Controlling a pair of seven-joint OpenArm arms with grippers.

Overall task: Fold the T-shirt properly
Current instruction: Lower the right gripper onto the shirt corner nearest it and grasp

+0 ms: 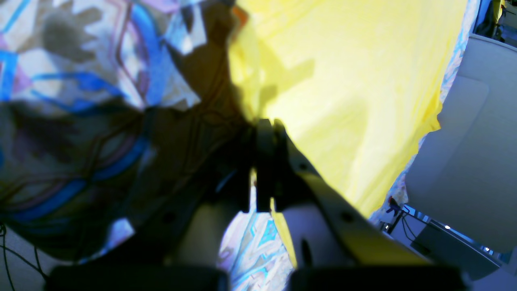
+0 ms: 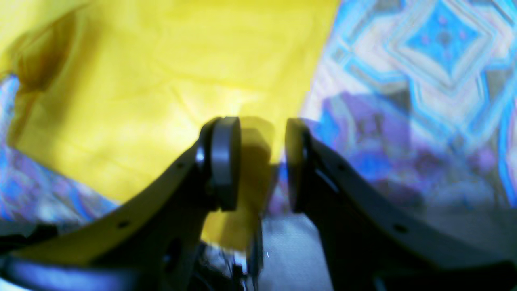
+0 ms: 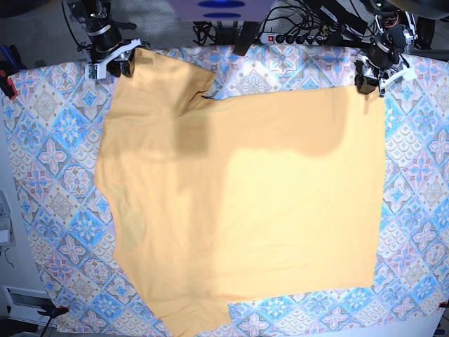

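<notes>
T-shirt (image 3: 266, 210) lies spread; left gripper (image 3: 367, 83), upper right, pinches its corner, which could slip. Right gripper (image 3: 114, 64), upper left, gapes around the sleeve edge and may miss it.

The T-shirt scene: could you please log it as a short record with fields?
garment: T-shirt, yellow-orange, spread flat, no lettering showing
surface: tile-patterned tablecloth
left gripper: shut on the shirt's far corner
right gripper: open, jaws straddling the shirt's edge at the other far corner
folding: none visible yet
</notes>
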